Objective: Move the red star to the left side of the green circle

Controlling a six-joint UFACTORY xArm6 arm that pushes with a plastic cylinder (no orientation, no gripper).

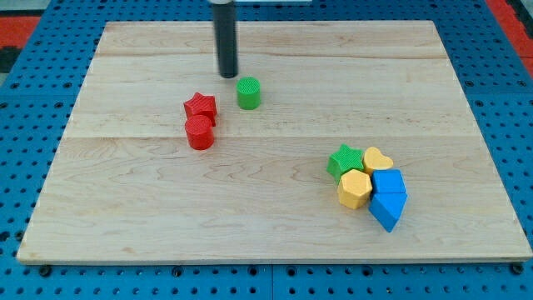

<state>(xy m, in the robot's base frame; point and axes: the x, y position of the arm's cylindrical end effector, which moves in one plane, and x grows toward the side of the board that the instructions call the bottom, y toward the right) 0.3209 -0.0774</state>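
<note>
No jaws on rig, nothing held. My tip (228,75) sits nr bench (250,225) top edge, just beside green circle (248,92), behind and right of red star (200,107); star already left of circle, touching red cylinder (200,133).

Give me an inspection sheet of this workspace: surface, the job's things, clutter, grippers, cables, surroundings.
Surface: pale wooden board, lying flat.
Job's things: red star lies to the view's left of the green circle, a gap between them.
Clutter: red cylinder touches the star's lower side; green star, yellow heart, yellow hexagon and two blue blocks huddle at the view's lower right.
Grippers: none; my tip stands just above and left of the green circle, touching no block.
Cables: nothing seen.
Surroundings: blue perforated base around the board.
</note>
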